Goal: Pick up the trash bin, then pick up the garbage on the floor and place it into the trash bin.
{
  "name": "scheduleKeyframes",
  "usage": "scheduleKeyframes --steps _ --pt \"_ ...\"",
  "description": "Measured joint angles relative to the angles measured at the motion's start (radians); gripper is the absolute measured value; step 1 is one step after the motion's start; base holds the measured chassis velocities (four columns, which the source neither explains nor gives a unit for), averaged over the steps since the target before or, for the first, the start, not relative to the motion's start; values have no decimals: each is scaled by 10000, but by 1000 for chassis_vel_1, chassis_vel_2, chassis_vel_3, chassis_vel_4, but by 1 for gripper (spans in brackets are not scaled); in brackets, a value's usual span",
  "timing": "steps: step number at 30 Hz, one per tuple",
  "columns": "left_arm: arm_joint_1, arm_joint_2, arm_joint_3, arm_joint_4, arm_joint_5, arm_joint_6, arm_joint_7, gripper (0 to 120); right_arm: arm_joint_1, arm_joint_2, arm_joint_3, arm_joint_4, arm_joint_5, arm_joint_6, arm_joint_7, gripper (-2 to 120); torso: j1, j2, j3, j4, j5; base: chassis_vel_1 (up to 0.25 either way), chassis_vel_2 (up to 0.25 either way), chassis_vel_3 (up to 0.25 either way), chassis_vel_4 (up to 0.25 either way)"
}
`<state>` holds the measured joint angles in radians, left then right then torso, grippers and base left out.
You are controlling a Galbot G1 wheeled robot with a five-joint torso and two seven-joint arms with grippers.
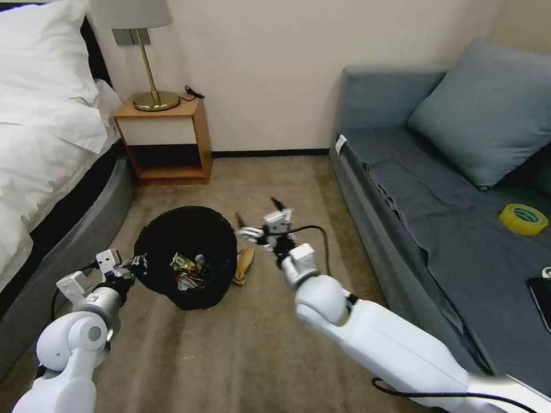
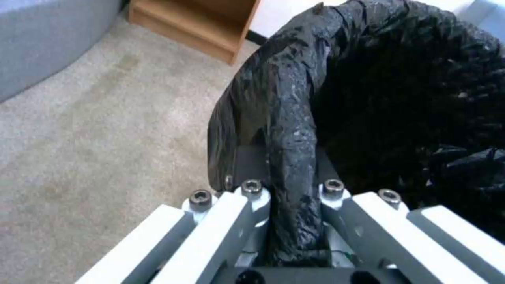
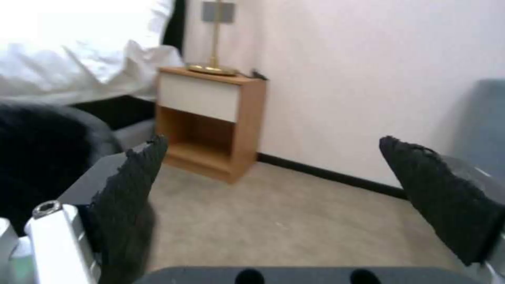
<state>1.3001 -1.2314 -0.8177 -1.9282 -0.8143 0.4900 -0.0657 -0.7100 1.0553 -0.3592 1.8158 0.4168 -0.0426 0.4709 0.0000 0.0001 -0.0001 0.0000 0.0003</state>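
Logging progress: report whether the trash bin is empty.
Not empty. The trash bin holds wrappers at its bottom; left gripper clamps its rim.

Head high, facing floor; wrists low, sharing nightstand (image 1: 166, 137).

Crinkly glossy black plastic trash bin (image 1: 189, 252) liner; matt wooden nightstand (image 1: 166, 140).

**A carpeted bedroom corner**

Beige carpet (image 1: 229, 355) covers the floor, meeting a cream wall (image 1: 275, 74) along a dark baseboard (image 1: 270, 153). At the upper left of the frame sits a bed (image 1: 40, 143) with white linen, and beside it a wooden nightstand (image 1: 163, 140) carrying a brass lamp (image 1: 152, 63). On the right stands a grey-blue sofa (image 1: 436, 218) with a matching cushion (image 1: 488, 109).
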Motion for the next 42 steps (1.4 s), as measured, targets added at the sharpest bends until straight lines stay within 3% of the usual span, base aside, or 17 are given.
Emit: scheduleKeyframes --steps 10,20,42 --pt "-145 -12 -195 -128 -30 45 -224 4 -2244 -122 1687 532 -1776 -266 -181 100 0 0 0 -1 -1 0 0 0 0" --pt "-192 24 -309 -186 -87 71 -227 4 -3538 236 2819 881 -2456 -285 -692 100 0 0 0 0 -3 0 0 0 0" --pt "-182 127 -490 -287 -329 122 -297 4 -4105 511 3087 960 -2651 -34 -1045 100 0 0 0 1 -3 -22 17 23 -23"
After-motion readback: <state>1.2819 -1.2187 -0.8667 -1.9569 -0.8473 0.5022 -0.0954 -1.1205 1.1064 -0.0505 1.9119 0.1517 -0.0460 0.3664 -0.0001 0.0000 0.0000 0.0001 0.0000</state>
